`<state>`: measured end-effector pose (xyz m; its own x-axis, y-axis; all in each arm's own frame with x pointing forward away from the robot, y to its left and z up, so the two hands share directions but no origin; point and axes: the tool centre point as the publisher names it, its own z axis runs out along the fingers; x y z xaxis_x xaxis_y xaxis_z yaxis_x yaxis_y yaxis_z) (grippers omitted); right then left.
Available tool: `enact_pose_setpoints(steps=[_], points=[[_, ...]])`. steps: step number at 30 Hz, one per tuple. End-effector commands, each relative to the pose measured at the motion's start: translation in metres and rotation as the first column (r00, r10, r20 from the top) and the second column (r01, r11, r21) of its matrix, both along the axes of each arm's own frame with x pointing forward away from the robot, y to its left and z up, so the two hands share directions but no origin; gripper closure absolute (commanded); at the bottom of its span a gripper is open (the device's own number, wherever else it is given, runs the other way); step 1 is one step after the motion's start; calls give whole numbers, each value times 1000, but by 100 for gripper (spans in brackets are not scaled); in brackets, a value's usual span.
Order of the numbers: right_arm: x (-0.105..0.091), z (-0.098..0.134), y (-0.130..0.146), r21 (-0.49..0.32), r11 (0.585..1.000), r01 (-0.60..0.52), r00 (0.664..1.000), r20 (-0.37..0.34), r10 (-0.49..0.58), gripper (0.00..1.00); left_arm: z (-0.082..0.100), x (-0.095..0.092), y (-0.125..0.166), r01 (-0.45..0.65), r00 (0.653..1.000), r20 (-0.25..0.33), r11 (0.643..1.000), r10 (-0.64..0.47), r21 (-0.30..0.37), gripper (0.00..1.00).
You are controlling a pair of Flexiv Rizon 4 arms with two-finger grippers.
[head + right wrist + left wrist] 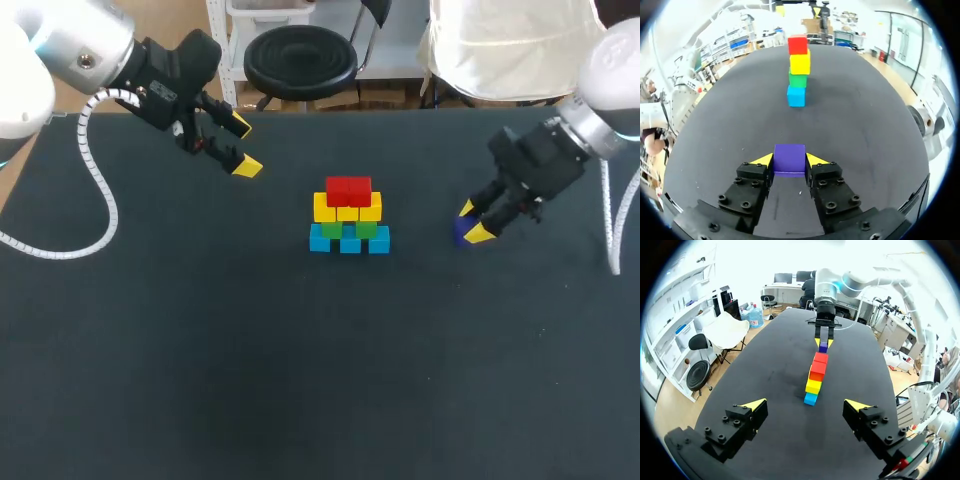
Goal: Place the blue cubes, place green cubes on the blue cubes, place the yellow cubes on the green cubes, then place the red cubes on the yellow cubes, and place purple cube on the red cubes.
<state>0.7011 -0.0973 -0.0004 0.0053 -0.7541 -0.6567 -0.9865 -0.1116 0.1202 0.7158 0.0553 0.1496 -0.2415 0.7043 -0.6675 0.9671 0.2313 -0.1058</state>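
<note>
A pyramid stands mid-table: blue cubes at the bottom, green cubes on them, then yellow cubes, and red cubes on top. To its right, low at the table, my right gripper is shut on the purple cube, which sits between both yellow tips. In the right wrist view the stack, with its red cube uppermost, stands straight ahead of that gripper. My left gripper hangs open and empty at the far left, above the table. From there the stack's blue cube shows ahead and the purple cube beyond.
The black table carries nothing else that I can see. Its near half and the strip between the stack and each gripper are bare cloth. A white cable loops off my left arm over the table's left edge.
</note>
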Motion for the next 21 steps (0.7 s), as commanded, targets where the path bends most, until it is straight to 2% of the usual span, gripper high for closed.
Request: enact_pose_setpoints(steps=[1,6,7,10,12,13,21], points=[[7,2,7,-21,999,-37,999,-35,36,100,-1,-1,1,2,1000,3,1000,-2,-5,0],[7,2,8,-17,1000,-18,999,-39,18,100,-1,-1,1,2,1000,3,1000,-2,-5,0],[7,1,8,-17,1000,-10,999,-41,9,97,-1,-1,1,2,1000,3,1000,-2,-5,0],[7,-1,8,-6,1000,13,999,-47,-14,63,-1,-1,1,2,1000,3,1000,-2,-5,0],[7,-1,7,-1,1000,28,998,-51,-28,52,-1,-1,1,2,1000,3,1000,-2,-5,0],[7,-1,6,2,999,35,998,-53,-35,0,-1,-1,1,2,1000,3,1000,-2,-5,0],[8,8,-2,6,995,104,994,-36,-104,0,-1,-1,1,2,1000,3,1000,-2,-5,0]])
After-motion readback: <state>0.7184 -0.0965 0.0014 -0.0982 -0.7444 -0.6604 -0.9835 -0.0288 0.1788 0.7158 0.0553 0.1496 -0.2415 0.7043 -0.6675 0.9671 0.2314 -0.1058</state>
